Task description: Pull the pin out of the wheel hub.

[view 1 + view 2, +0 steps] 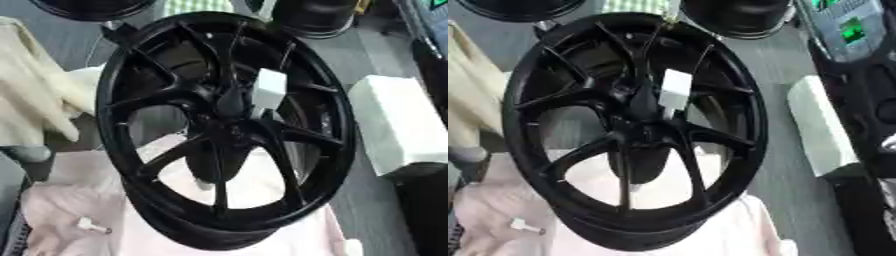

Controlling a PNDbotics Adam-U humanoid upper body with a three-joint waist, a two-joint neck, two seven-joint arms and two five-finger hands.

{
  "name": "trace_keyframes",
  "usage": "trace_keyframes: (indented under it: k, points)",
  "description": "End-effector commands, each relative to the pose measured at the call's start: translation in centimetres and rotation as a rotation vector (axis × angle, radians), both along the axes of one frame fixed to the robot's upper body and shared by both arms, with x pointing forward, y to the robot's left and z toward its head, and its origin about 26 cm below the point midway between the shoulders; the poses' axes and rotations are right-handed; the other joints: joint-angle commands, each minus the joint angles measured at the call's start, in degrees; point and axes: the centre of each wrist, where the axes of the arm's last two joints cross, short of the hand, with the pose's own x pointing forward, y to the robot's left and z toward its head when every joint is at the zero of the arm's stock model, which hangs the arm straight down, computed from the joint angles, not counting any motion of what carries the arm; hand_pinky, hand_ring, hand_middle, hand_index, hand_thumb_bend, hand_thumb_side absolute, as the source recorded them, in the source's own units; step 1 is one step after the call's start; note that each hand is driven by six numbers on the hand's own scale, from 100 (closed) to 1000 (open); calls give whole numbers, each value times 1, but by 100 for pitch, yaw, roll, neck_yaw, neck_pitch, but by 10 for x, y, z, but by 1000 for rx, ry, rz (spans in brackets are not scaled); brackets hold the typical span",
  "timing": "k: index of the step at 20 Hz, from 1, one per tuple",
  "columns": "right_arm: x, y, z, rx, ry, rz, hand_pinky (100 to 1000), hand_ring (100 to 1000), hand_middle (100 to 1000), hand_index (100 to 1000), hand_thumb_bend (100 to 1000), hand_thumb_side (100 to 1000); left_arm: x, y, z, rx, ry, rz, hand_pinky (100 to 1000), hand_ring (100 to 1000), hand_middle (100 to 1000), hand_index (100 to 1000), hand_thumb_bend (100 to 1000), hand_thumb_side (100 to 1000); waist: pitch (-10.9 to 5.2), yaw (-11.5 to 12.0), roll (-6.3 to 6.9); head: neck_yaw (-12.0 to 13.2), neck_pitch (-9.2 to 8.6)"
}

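Neither robot hand can be made out, so I cannot tell whether the fingers are spread or pinching. The black wheel (pixel 131 95) stands tilted on a pink cloth (pixel 66 200), its hub (pixel 229 107) at centre with a white tag (pixel 268 89) at 1 o'clock. A small white pin-shaped piece (pixel 91 225) lies on the cloth at 7 o'clock of the wheel, apart from it; a white block (pixel 398 120) sits at 3 o'clock.

a black spoked wheel (pixel 632 135) stands tilted on pale pink cloth (pixel 500 210), a white tag (pixel 675 89) near its hub (pixel 642 127), a small white pin-like piece (pixel 525 227) lying on the cloth at lower left.
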Motion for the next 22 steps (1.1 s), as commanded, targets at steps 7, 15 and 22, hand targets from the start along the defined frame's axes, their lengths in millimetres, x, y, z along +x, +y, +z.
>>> trace_keyframes:
  k: [7,15,22]
  points:
    - [-20,-58,29,129,-58,-153,459,305,100,181,269,303,0,1,12,26,-33,-7,544,601,540,646,100,830,-84,15,144,-34,-13]
    - [-45,-125,31,226,-96,-357,459,305,100,182,268,285,-1,1,13,24,-48,-2,543,602,540,647,100,827,-11,57,211,5,-13]
    - [-77,-190,-3,203,-104,-601,467,307,100,181,267,333,-1,1,14,23,-59,9,543,602,540,646,100,828,97,141,207,37,-13]
